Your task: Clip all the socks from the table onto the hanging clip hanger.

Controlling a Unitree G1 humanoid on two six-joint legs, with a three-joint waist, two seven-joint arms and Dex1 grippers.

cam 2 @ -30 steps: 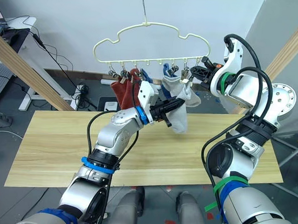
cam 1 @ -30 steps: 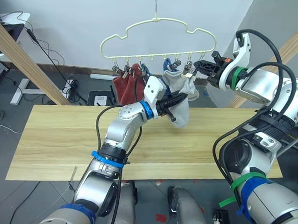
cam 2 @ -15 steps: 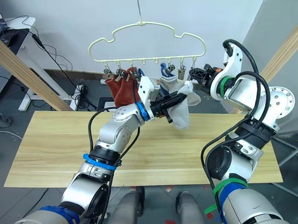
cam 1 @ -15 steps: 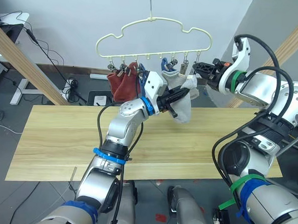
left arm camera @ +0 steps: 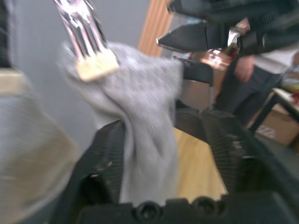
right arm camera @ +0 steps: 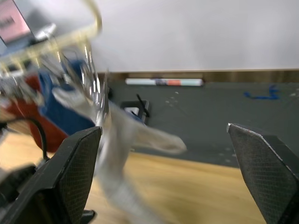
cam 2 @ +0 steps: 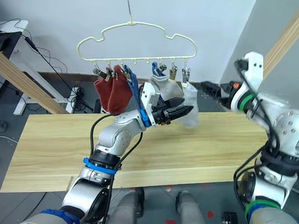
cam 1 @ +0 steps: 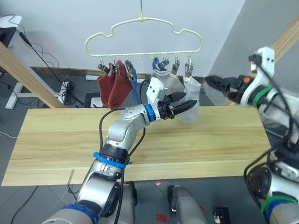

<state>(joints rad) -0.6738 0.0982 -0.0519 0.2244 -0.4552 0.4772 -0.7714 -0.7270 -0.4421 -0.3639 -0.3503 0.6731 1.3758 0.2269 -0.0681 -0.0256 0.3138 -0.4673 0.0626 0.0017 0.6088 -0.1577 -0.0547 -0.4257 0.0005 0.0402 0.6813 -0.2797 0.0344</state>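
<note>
On your left, the two rust red socks (cam 1: pixel 112 86) hang clipped to the clip hanger (cam 1: pixel 143 39), a blue sock (cam 1: pixel 133 81) beside them. Your left hand (cam 1: pixel 186 103) has its fingers spread, a clipped light grey sock (left arm camera: pixel 145 135) hanging between them. Another grey sock (cam 1: pixel 163 80) hangs just beside. Below lies the bench (cam 1: pixel 63 137). Your right hand (cam 1: pixel 216 81) is wide open, holding nothing, apart from the hanger.

Slanted wooden beams (cam 1: pixel 26 70) cross the upper left and upper right corners. Cables and a power strip (cam 1: pixel 68 85) lie on the dark floor at middle left, below a white wall (cam 1: pixel 59 12).
</note>
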